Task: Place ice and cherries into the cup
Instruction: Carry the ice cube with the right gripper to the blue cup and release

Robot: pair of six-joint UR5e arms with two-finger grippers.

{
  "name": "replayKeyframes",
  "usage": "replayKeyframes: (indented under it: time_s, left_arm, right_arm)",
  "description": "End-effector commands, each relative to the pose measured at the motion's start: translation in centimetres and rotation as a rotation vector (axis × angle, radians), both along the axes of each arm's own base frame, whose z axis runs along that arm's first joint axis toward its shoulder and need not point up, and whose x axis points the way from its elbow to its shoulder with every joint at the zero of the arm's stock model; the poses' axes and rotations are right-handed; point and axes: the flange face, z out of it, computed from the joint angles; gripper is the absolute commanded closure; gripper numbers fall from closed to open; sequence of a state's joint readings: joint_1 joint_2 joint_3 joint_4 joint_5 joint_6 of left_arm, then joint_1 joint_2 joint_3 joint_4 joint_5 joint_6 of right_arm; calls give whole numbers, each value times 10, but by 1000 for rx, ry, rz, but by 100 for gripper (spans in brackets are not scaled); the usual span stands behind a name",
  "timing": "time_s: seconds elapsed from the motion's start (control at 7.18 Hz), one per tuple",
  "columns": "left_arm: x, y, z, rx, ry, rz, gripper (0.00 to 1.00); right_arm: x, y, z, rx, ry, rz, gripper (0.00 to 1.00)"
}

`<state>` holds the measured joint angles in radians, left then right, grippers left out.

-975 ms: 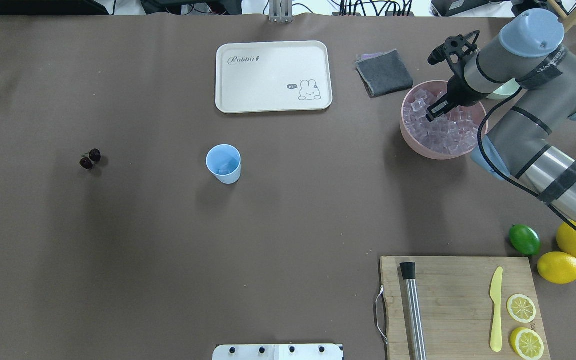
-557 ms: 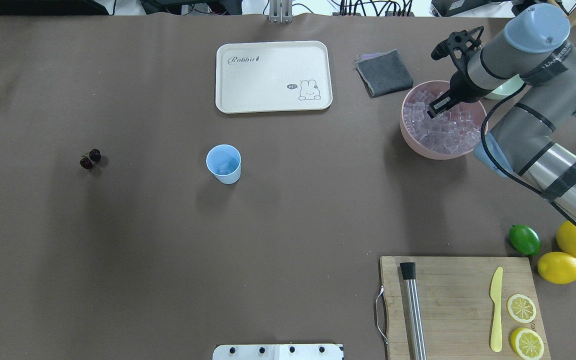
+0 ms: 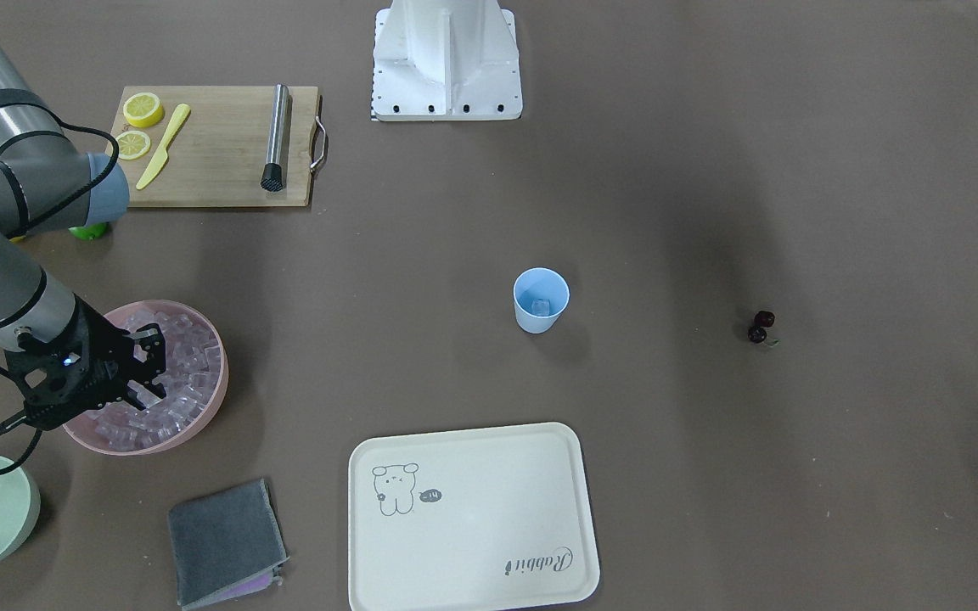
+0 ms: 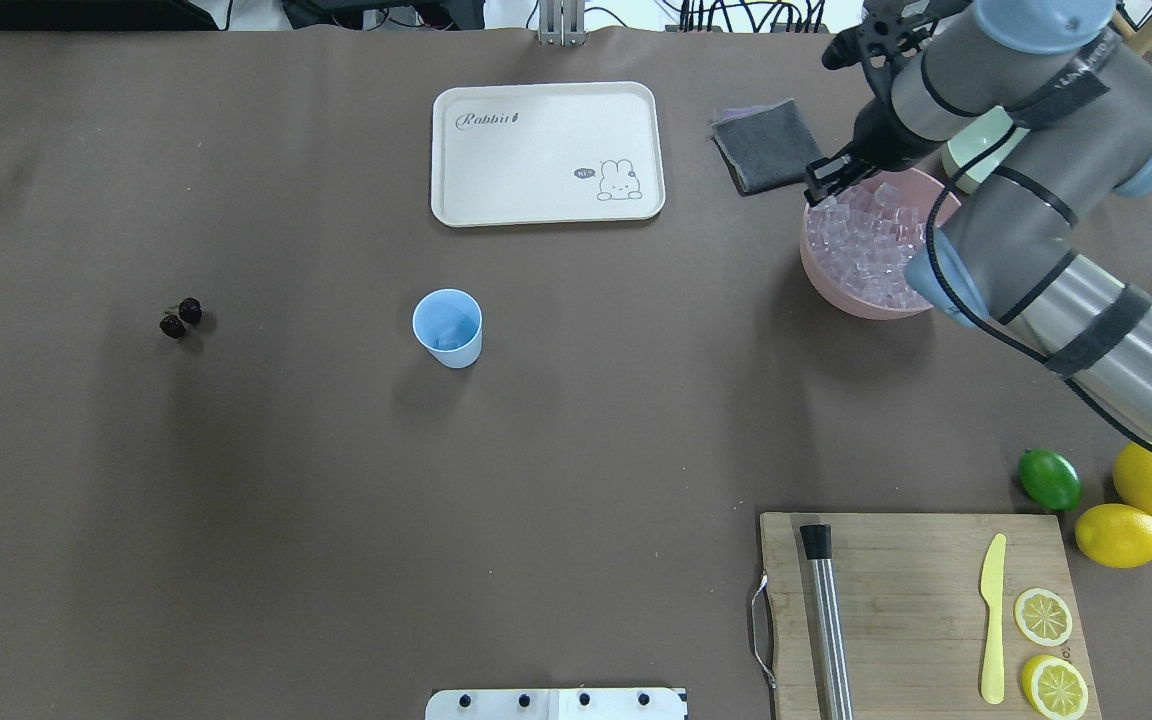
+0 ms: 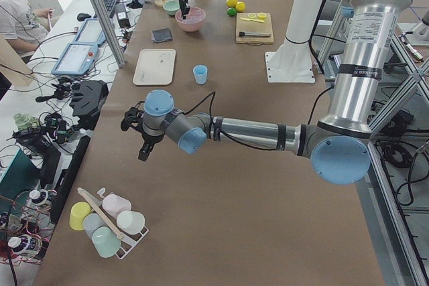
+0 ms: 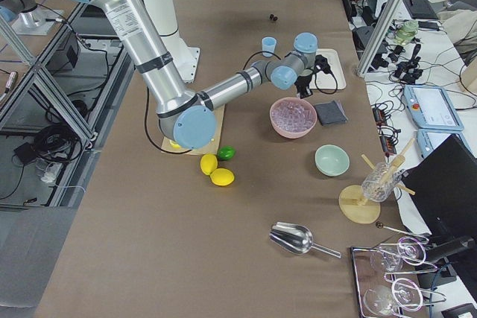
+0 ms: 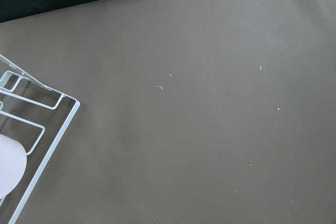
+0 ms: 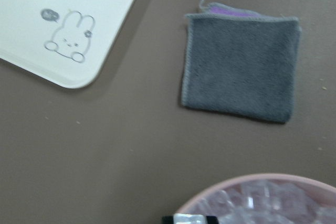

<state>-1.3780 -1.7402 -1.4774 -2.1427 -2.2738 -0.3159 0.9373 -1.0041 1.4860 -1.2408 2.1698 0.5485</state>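
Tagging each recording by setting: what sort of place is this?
Most likely a robotics lab staged as a drinks bench: an operator sits by tablets, while the table holds a bowl of ice and a cutting board.

Light: bright, even, from above; the counter [image 4: 576, 450] looks matte brown.
Shadows: soft, diffuse; 1 faint patch beside the cup [image 4: 447, 327], wider dim bands across the overhead view's left half.
Blur: right wrist view soft and greenish; cloth [image 8: 240, 68] smeared, ice [image 8: 262, 203] unfocused at the bottom edge.
Sharpness: the 2 fixed top views crisp.
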Motion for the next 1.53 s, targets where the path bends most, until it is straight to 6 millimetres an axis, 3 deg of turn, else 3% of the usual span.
replayKeyframes:
  time_s: [0.0,0.14,0.42,0.56,0.7,0.98,1.11,1.39]
  left_arm:
    - [0,-1,-3,6,0,0,2]
    - [0,-1,-3,8,0,2,2]
    - [1,-6,-10,30,7,-2,2]
    - [1,-5,-11,32,9,-1,2]
    - [1,-6,-10,32,6,0,2]
    - [3,-7,-6,27,3,5,2]
    - [4,-14,-6,25,2,5,2]
    - [4,-15,-6,25,2,5,2]
  right_arm:
    - [-88,31,-99,-74,-50,73,100]
    - [-134,57,-142,-105,-81,115,100]
    - [-207,122,-211,-117,-147,212,100]
    - [-236,149,-238,-119,-168,225,100]
    - [-253,168,-247,-101,-172,220,100]
    - [-289,178,-272,-88,-159,245,100]
    - [-286,176,-277,-77,-163,243,100]
    - [-267,148,-275,-75,-162,274,100]
